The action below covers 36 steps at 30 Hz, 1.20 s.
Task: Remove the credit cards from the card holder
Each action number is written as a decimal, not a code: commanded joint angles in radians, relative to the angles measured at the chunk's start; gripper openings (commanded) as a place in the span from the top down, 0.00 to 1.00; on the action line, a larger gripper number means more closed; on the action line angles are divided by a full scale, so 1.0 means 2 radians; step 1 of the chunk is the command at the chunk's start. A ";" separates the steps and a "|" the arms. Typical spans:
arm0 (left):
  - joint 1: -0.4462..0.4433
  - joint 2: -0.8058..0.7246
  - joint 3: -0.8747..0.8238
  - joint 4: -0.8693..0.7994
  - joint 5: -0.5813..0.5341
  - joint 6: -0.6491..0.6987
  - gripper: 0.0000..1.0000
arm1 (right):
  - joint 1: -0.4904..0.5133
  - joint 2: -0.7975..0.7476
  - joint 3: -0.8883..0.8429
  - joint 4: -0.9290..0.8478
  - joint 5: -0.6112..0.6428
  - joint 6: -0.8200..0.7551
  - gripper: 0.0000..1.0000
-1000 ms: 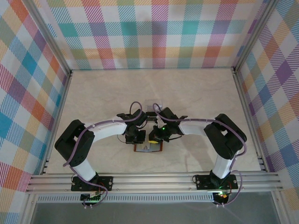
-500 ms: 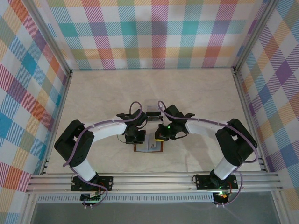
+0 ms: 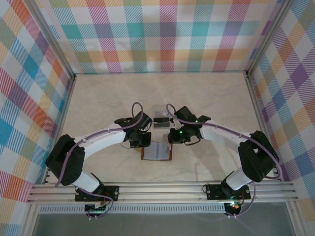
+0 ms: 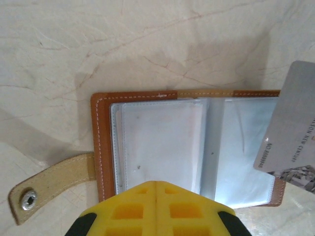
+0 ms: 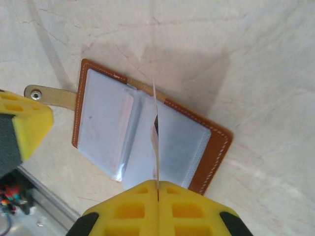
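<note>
The brown card holder (image 4: pixel 101 142) lies open on the table, its grey-blue sleeves (image 4: pixel 162 142) facing up and its snap tab (image 4: pixel 49 184) out to the left. It also shows in the top view as the card holder (image 3: pixel 157 152) and from the right wrist as the card holder (image 5: pixel 216 147). My right gripper (image 5: pixel 158 183) is shut on a pale whitish card (image 5: pixel 156 130), seen edge-on above the holder's fold. That card (image 4: pixel 290 123) hangs over the holder's right page. My left gripper (image 4: pixel 156 183) is shut with nothing between its tips, over the left page. The dark card is hidden.
An open clear plastic box lies on the table just behind the holder, between the two wrists. The left gripper's yellow finger (image 5: pixel 24 123) sits close beside the tab. Plaid walls surround the table, and a metal rail (image 3: pixel 157 189) runs along the near edge.
Both grippers have risen a little over the holder. The right gripper has lifted the pale card up out of the sleeves, leaving the open pages exposed.
</note>
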 commanded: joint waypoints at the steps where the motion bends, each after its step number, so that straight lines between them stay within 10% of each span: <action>1: 0.020 -0.016 -0.014 -0.005 -0.003 -0.001 0.94 | -0.003 -0.005 0.042 -0.049 0.045 -0.118 1.00; 17: 0.079 -0.036 -0.069 0.018 0.041 0.025 0.94 | -0.003 0.094 0.220 -0.176 0.146 -0.655 1.00; 36: 0.082 -0.044 -0.082 0.018 0.036 0.025 0.93 | -0.015 0.281 0.504 -0.305 0.176 -0.765 1.00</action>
